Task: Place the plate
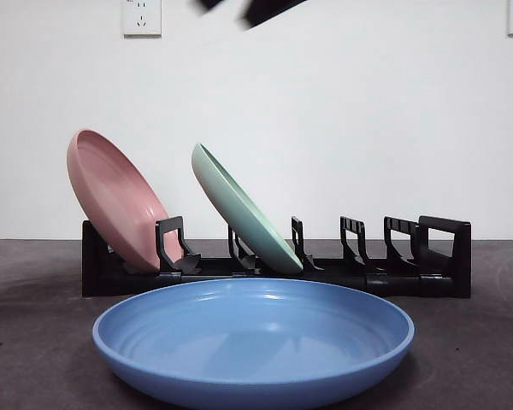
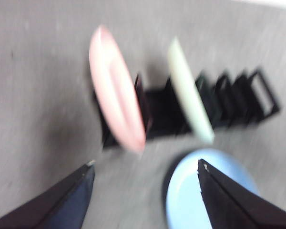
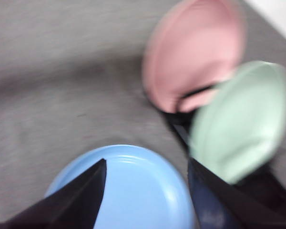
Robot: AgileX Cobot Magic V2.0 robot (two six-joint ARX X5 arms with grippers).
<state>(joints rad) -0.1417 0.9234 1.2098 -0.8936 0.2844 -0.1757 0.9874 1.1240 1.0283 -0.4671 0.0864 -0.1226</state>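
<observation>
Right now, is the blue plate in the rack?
No, the blue plate lies flat on the table in front of the black rack, which holds only pink and green plates.

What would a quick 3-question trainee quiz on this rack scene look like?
1. True or false: the blue plate stands in the rack.
2. Which plate sits at the rack's end: A pink, B green, C blue?
3. Both grippers, the left gripper and the right gripper, have their jaws ____.

Key:
1. False; it lies flat on the table in front.
2. A, the pink plate; the green plate leans a few slots along.
3. Open.
</observation>
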